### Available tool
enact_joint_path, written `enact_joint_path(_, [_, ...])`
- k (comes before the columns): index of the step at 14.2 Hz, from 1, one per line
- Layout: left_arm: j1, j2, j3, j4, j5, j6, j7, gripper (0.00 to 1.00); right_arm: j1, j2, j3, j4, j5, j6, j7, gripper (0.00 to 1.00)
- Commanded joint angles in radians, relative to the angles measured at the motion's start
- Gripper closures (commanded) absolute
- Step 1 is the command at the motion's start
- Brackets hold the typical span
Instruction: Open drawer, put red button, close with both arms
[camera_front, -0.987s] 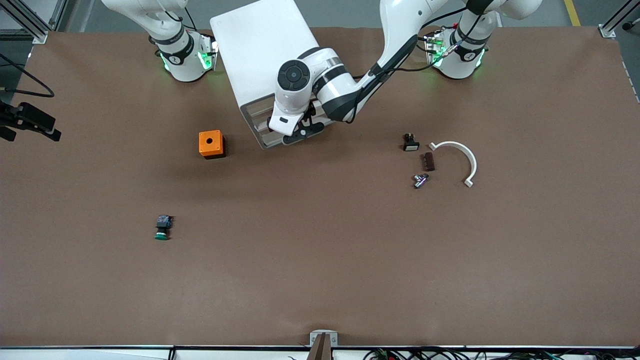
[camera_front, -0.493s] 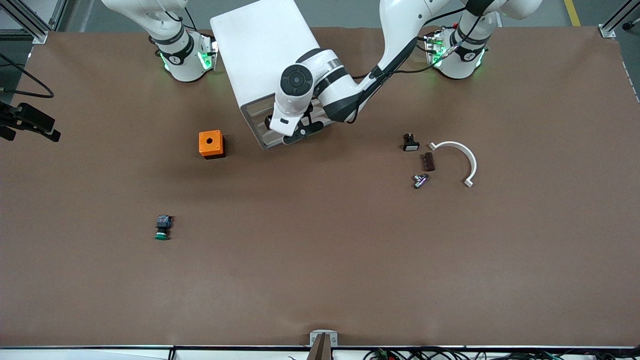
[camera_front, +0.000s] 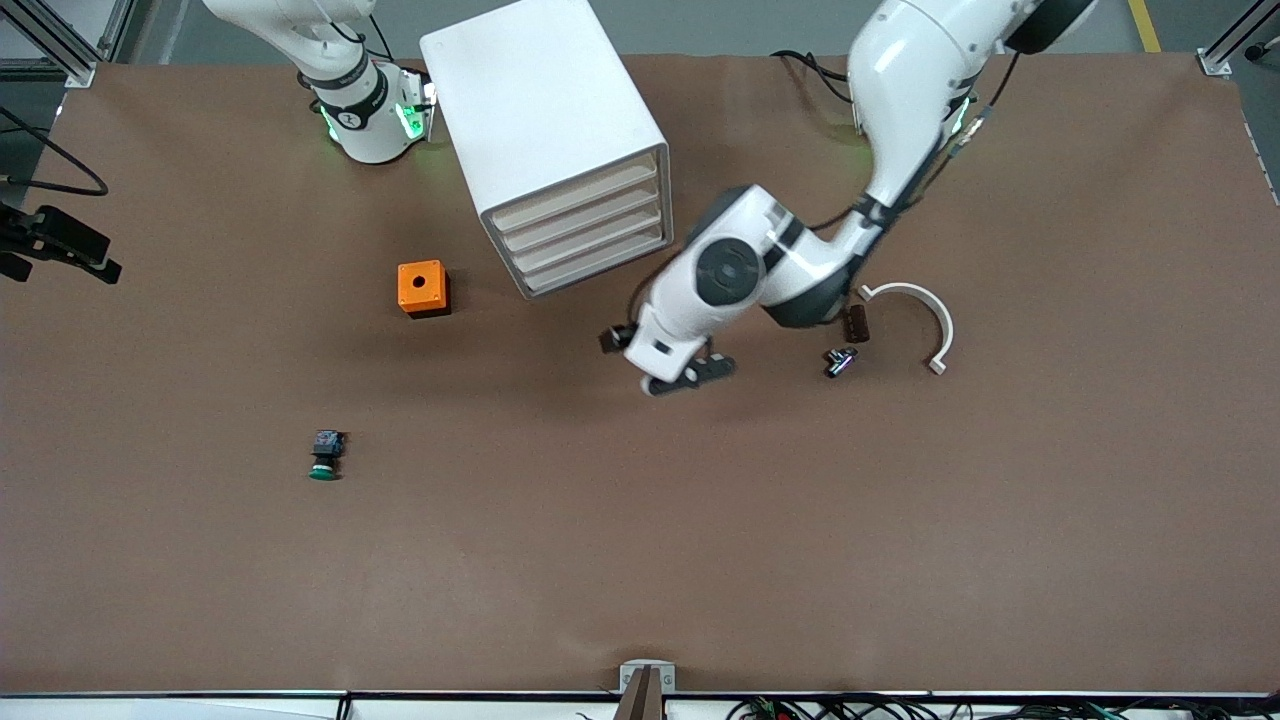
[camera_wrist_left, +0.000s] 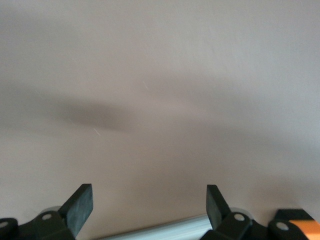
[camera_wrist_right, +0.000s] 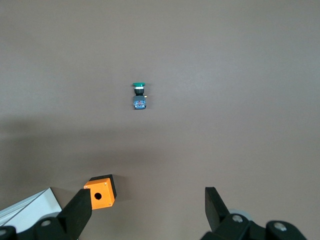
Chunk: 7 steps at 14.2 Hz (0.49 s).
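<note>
The white cabinet (camera_front: 545, 110) stands near the robots' bases, and each drawer (camera_front: 585, 235) in its front looks shut. My left gripper (camera_front: 672, 380) hangs open over bare brown table, away from the cabinet's front. In the left wrist view the left gripper (camera_wrist_left: 149, 200) has only table between its fingers. My right gripper (camera_wrist_right: 147, 205) is open and high over the table, looking down on the orange box (camera_wrist_right: 101, 191); it is at the left edge of the front view. The red button does not show; the left arm may be hiding it.
An orange box with a hole (camera_front: 422, 288) sits beside the cabinet. A green-capped button (camera_front: 324, 455) lies nearer the front camera. Toward the left arm's end lie a white curved piece (camera_front: 941, 311), a brown block (camera_front: 857, 323) and a metal fitting (camera_front: 840, 362).
The left arm has pulled away from the cabinet's drawer front and swung out over the table, now covering the small black part that lay by the curved piece. The right arm waits.
</note>
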Motion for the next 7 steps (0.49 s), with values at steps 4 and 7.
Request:
enact_joint_path(4, [0.134, -0.048, -0.012, 0.044, 0.154, -0.087, 0.117, 0.00, 0.002, 0.008, 0.001, 0.022, -0.004, -0.002, 0.016, 0.00])
enact_joint_path(7, [0.221, -0.064, -0.009, 0.043, 0.167, -0.110, 0.284, 0.00, 0.002, 0.010, 0.001, 0.026, -0.004, -0.002, 0.016, 0.00])
